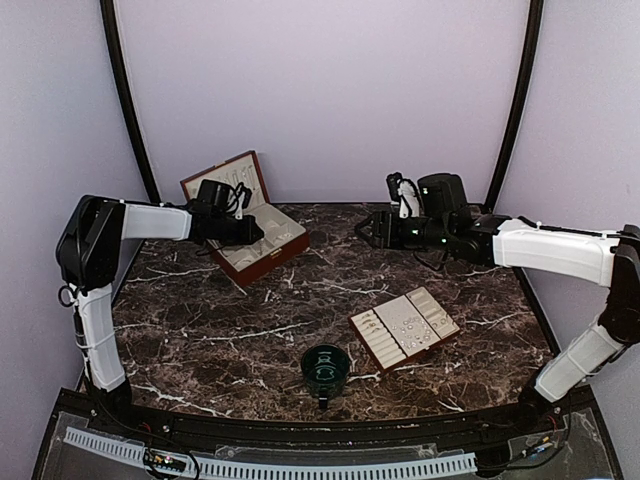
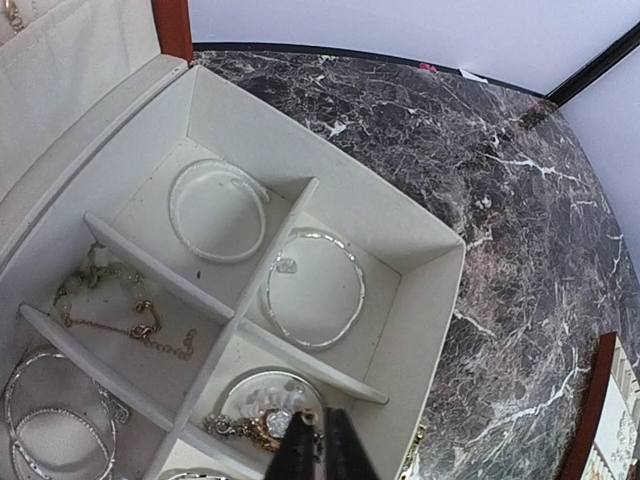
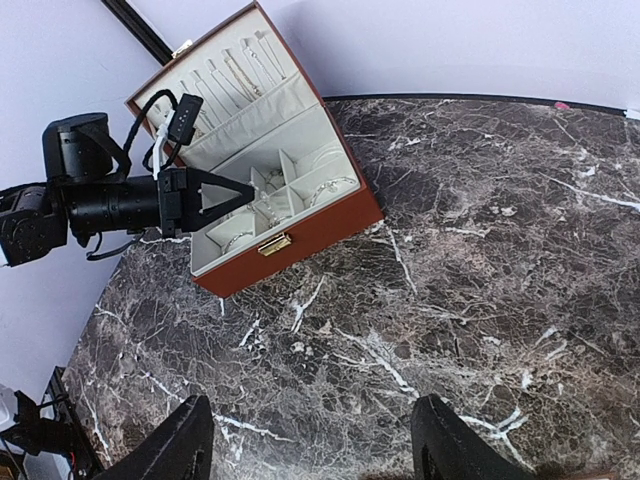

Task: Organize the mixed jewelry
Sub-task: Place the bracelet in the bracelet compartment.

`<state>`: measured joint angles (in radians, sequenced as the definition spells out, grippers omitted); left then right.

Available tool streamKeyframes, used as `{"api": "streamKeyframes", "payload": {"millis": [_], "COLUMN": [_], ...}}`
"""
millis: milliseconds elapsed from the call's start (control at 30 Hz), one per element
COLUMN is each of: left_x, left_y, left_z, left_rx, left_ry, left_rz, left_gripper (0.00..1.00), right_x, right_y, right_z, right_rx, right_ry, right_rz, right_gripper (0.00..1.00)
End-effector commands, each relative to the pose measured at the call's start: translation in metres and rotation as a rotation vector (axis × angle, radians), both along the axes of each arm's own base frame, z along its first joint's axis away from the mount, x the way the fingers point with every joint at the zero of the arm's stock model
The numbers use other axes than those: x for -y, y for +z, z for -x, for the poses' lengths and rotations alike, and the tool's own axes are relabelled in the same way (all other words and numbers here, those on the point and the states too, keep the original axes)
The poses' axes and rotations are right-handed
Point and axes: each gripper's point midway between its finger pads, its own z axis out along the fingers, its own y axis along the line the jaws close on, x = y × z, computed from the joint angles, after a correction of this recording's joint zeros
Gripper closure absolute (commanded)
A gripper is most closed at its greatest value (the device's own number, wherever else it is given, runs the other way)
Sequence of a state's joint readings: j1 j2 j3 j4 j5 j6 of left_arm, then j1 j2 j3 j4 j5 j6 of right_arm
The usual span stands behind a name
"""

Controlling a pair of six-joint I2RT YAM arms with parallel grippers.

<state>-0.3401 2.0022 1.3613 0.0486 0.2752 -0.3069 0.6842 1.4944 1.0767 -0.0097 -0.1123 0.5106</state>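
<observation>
Currently, left gripper point(image 2: 320, 440) is closed above a box point(image 1: 275, 262) compartment of tangled jewelry point(image 2: 255, 418); any pinch unconfirmed. Pieces judged light, thin, snag-prone: take one by clasp or rim. More tiny pieces sit on tray point(image 1: 365, 340). Over bench point(image 3: 450, 250), right gripper point(image 3: 315, 440) hovers partly open, empty.

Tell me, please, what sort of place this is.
Likely a robotics lab booth: lilac walls around a marbled table, a left arm and right arm mounted at its near edge, plus a jewelry box.
</observation>
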Motion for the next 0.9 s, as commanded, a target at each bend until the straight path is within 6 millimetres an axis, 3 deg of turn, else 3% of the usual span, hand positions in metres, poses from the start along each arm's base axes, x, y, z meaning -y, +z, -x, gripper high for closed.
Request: {"api": "streamKeyframes", "payload": {"millis": [0, 100, 200, 333, 467, 600, 733, 867], "left_x": [0.000, -0.001, -0.002, -0.004, -0.013, -0.029, -0.047, -0.067], "left_y": [0.012, 0.014, 0.029, 0.052, 0.080, 0.095, 0.088, 0.066], "left_z": [-0.003, -0.001, 0.002, 0.012, 0.035, 0.069, 0.105, 0.143], "left_rx": [0.005, 0.016, 0.061, 0.119, 0.206, 0.220, 0.153, 0.039], "left_ry": [-0.009, -0.011, -0.021, -0.034, -0.027, -0.001, 0.039, 0.113], "left_rz": [0.007, 0.005, 0.009, 0.019, 0.045, 0.047, 0.030, 0.023], "left_gripper": [0.83, 0.70, 0.60, 0.54, 0.48, 0.46, 0.45, 0.40], "right_x": [0.001, 0.002, 0.004, 0.006, 0.010, 0.018, 0.039, 0.065], "right_y": [0.010, 0.013, 0.015, 0.016, 0.012, 0.003, -0.013, -0.042], "right_z": [-0.006, -0.005, -0.004, -0.002, -0.001, 0.001, 0.005, 0.021], "right_rx": [0.023, 0.028, 0.032, 0.040, 0.045, 0.028, -0.011, -0.083], "right_ry": [-0.011, -0.016, -0.019, -0.020, -0.028, -0.052, -0.117, -0.163], "right_rz": [-0.017, -0.021, -0.022, -0.018, -0.007, 0.037, 0.119, 0.228], "right_gripper": [0.32, 0.31, 0.31, 0.31, 0.31, 0.30, 0.30, 0.29]}}
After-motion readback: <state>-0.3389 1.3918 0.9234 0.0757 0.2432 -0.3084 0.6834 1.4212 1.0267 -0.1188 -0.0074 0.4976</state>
